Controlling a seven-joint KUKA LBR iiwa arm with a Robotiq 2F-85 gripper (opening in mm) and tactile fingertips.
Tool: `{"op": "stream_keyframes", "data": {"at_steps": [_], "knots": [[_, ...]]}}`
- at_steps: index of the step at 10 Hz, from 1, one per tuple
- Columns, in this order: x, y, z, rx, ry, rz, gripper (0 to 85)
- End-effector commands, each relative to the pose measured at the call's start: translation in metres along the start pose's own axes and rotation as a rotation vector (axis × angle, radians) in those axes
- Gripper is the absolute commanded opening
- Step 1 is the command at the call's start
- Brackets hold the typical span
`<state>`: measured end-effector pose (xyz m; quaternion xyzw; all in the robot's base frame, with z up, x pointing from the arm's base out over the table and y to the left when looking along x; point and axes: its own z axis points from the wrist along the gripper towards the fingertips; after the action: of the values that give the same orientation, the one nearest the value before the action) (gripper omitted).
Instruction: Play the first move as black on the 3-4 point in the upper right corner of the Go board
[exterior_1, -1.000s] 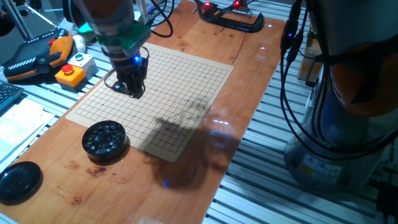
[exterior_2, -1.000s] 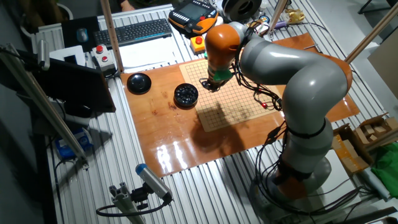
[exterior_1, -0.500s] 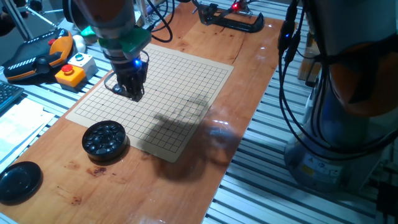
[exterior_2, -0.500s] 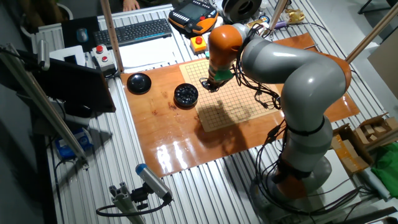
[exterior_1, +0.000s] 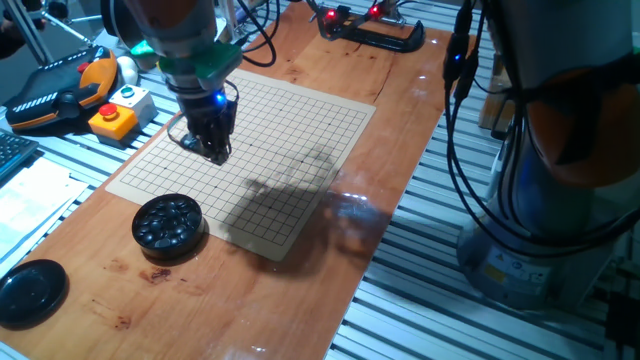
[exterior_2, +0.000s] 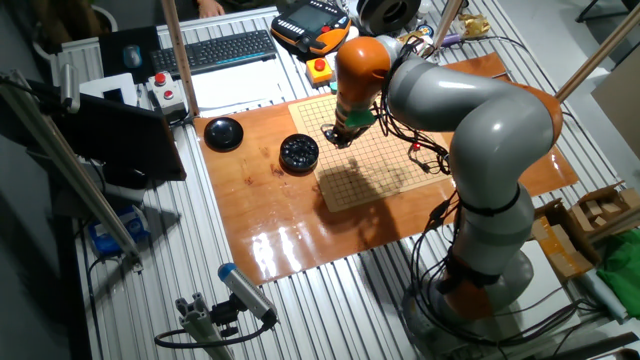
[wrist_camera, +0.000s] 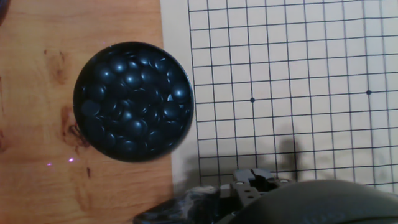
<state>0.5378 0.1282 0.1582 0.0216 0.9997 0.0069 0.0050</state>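
Black stone: I saw no single stone lying on the Go board (exterior_1: 255, 150); every grid crossing in sight looked bare. Whether one sat between the fingertips I could not tell, they were too dark and small to read.
Supply: the black stones lay heaped in the round bowl (exterior_1: 168, 222) on the worktop (exterior_1: 330, 290), just off the near left corner of the board; in the hand view the bowl (wrist_camera: 133, 101) looked full.
End effector: it (exterior_1: 212, 150) hung over the left part of the board, fingers pointing down, well clear of the surface. From where I stood they looked closed, though the hand view did not show the tips.
3-4 point: I could not pick it out with certainty; which corner counted as upper right depended on the player's seat, and no view settled that.
Step in hand: I judged it either a stone being carried to its crossing or the arm on its way to fetch one; the pictures did not decide.
Next move: if a stone was held, it called for counting lines from both edges and setting it squarely on the crossing; if not, for a pick from the bowl.
Nearby: a black lid (exterior_1: 32, 290) lay farther left on the worktop, well apart from the board.
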Motion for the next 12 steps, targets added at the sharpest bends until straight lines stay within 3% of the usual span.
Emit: {"op": "stream_keyframes", "data": {"at_steps": [1,2,4,6,8,10,12], "knots": [[0.0000,-0.0001,-0.0002,-0.006,0.003,0.005,0.7],[0.0003,-0.0001,-0.0008,-0.020,0.003,0.024,0.7],[0.0003,-0.0001,-0.0008,0.011,0.002,0.007,0.7],[0.0003,-0.0001,-0.0008,-0.024,-0.026,-0.016,0.7],[0.0003,-0.0001,-0.0008,0.008,-0.036,-0.039,0.7],[0.0003,-0.0001,-0.0008,-0.031,-0.018,-0.039,0.7],[0.0003,-0.0001,-0.0008,-0.027,-0.009,-0.030,0.7]]}}
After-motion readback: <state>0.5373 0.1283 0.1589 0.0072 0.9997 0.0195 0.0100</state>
